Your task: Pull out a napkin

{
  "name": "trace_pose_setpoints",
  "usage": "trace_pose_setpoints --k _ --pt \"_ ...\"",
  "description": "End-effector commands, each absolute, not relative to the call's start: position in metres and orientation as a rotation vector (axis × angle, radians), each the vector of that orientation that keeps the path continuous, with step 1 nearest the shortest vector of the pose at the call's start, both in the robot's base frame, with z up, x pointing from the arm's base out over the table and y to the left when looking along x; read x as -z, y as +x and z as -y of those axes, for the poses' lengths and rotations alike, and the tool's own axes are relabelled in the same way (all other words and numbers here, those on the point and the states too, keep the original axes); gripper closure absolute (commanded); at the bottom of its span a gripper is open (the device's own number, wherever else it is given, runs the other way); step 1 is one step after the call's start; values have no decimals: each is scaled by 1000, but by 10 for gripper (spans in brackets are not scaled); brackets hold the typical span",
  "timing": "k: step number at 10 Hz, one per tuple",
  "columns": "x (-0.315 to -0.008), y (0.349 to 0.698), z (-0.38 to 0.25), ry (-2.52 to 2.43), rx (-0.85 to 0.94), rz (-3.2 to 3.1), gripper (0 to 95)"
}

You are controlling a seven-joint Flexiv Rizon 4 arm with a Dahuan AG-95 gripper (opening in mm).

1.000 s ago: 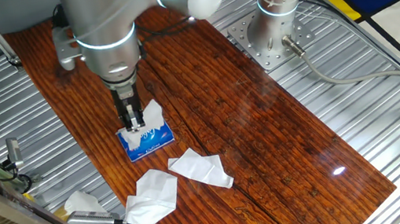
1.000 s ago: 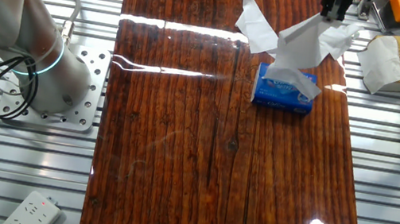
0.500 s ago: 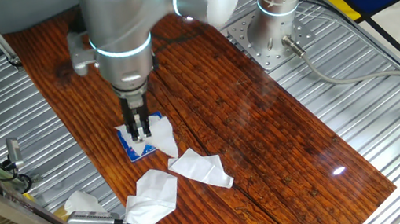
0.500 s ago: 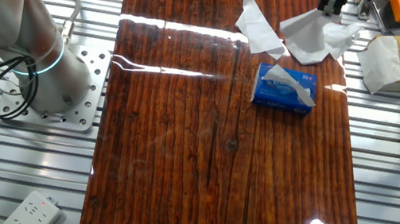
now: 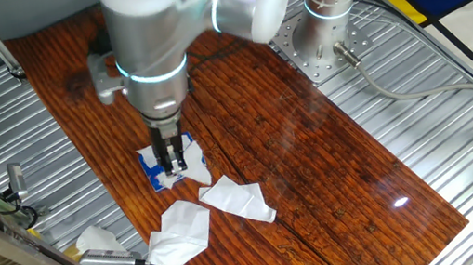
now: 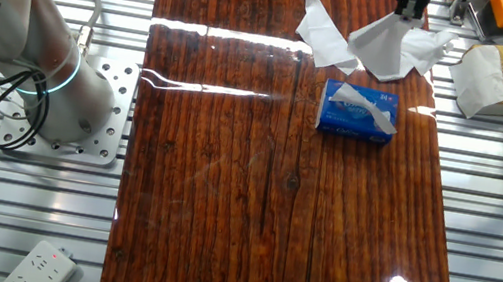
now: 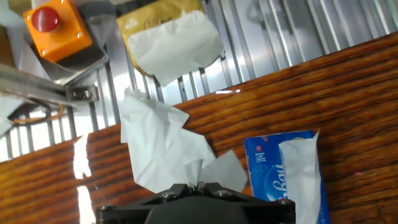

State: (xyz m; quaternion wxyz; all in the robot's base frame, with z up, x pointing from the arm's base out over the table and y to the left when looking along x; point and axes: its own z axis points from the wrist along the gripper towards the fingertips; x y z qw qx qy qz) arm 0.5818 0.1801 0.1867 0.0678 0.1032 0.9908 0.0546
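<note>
Bright, even overhead light; the glossy wooden bench (image 6: 229,158) throws white glare streaks in the other fixed view and a small highlight in each view. The fixed views are sharp. In the hand view the hand (image 7: 198,194) is dark and soft at the bottom edge.

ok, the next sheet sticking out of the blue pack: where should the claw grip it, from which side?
Probably the loose white fold along the top slot of the blue pack, from straight above: it is the only part free of the wrapper. The claw is shut on the napkin.
</note>
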Motion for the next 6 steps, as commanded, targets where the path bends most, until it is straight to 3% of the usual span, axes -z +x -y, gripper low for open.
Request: trace_pose_setpoints --k 1,6 --pt "-186 582 -180 305 -151 -3020 950" --pt "-176 578 -170 262 -143 -3051 950"
